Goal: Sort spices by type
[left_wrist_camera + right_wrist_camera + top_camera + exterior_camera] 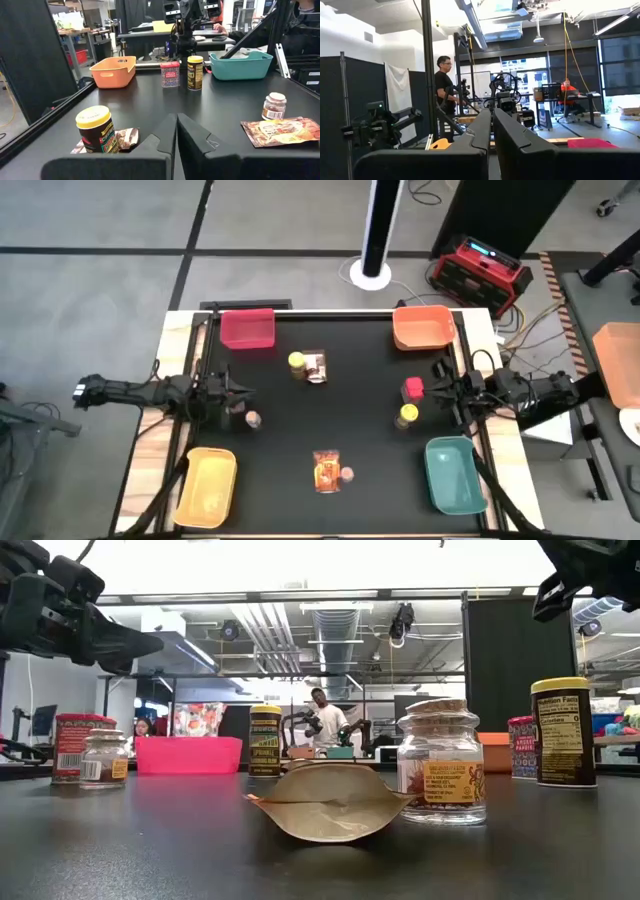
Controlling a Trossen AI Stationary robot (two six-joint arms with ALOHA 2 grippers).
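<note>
A yellow-lidded jar (pixel 297 362) and a packet (pixel 316 368) stand at the far middle of the table. A red container (pixel 413 388) and a second yellow-lidded jar (pixel 407 416) stand at the right. A tiny round jar (pixel 253 419) sits at the left, beside a red container (pixel 75 745) seen in the low view. Another packet (pixel 327 470) and tiny jar (pixel 347 474) lie near the front edge. My left gripper (pixel 243 392) is shut above the table at the left. My right gripper (pixel 437 387) is shut, raised beside the right red container.
Four bins stand at the corners: pink (pixel 247 328) far left, orange (pixel 422 327) far right, yellow (pixel 207 486) near left, teal (pixel 454 474) near right. People show in the room beyond the table. The middle of the black tabletop (pixel 355 415) is bare.
</note>
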